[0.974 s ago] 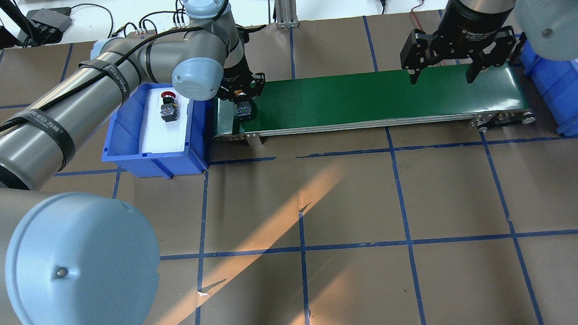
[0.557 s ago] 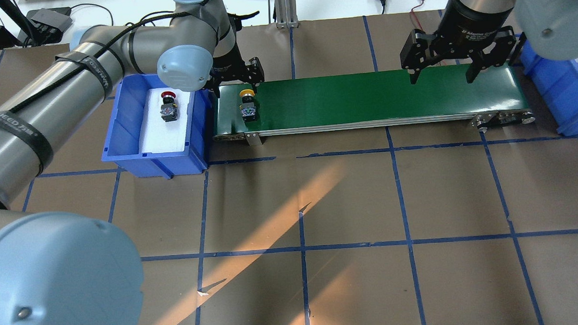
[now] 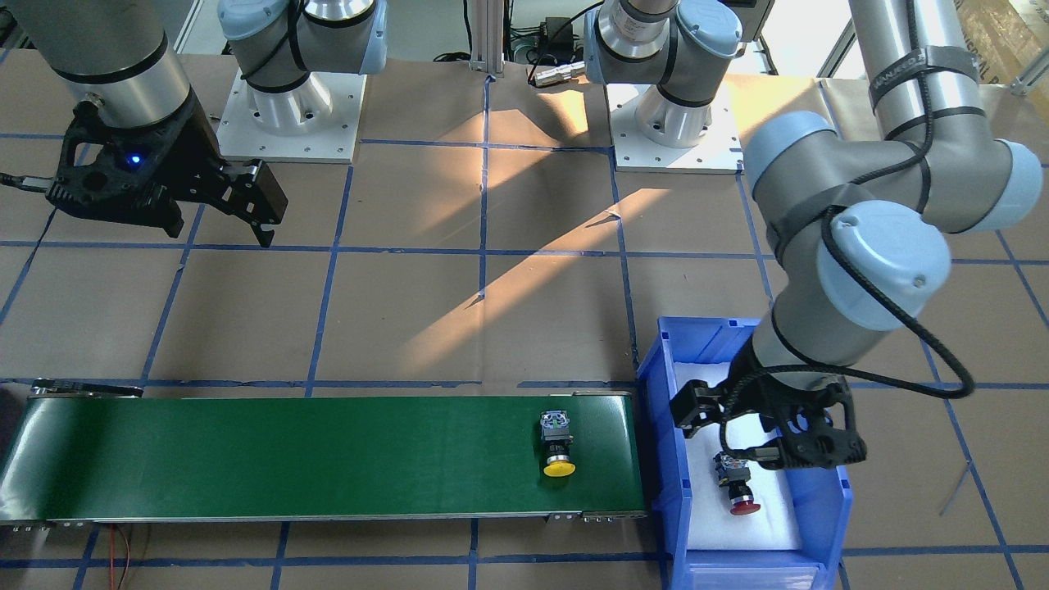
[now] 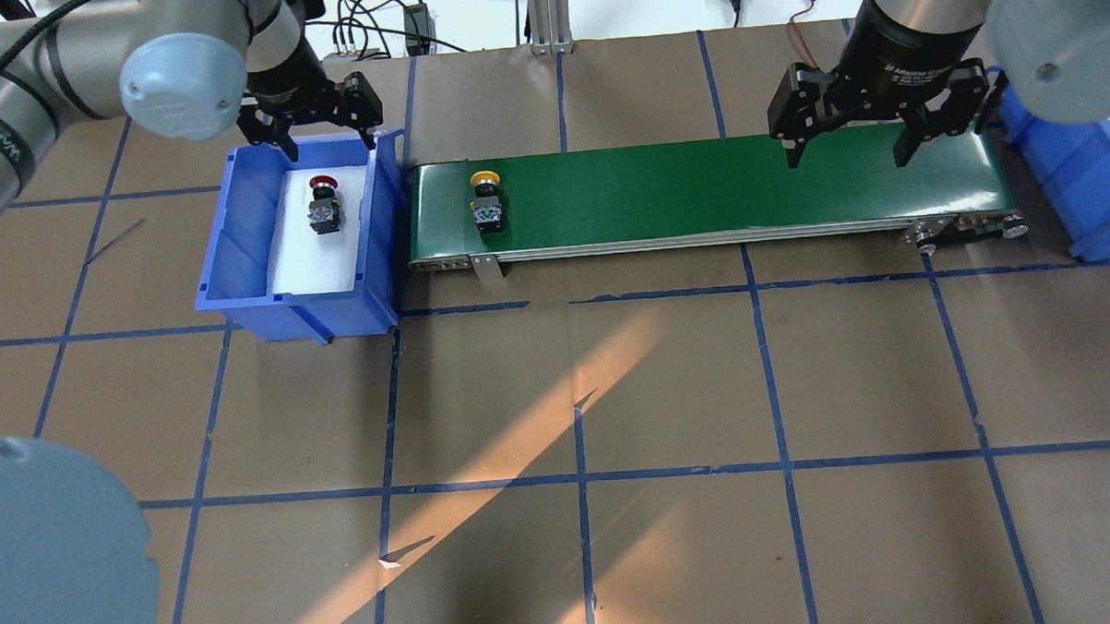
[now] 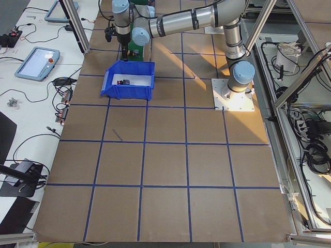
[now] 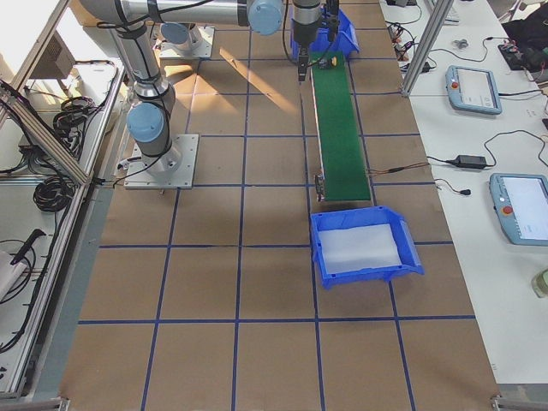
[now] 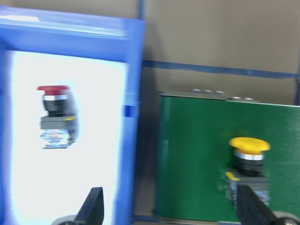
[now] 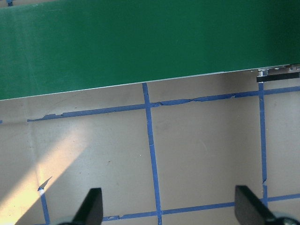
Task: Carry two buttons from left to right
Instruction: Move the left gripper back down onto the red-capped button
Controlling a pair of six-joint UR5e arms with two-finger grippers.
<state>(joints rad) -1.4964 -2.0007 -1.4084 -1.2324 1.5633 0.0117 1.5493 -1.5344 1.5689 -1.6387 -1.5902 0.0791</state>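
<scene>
Red button (image 4: 322, 205) near far wall of blue bin (image 4: 240, 268): centre your wide-open, empty left gripper (image 4: 318, 126) over its body, then descend straight.

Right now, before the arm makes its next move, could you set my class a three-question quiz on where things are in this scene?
1. Fill the blank: the right gripper, above the floor beside the green belt, is ____ (open or shut).
2. True or false: the yellow button lies in the blue bin at the belt's left end.
3. Where is the red button? A: on the belt. B: in that blue bin. C: in the right gripper.

Key: 1 open; 2 false, it lies on the belt; 3 B.
</scene>
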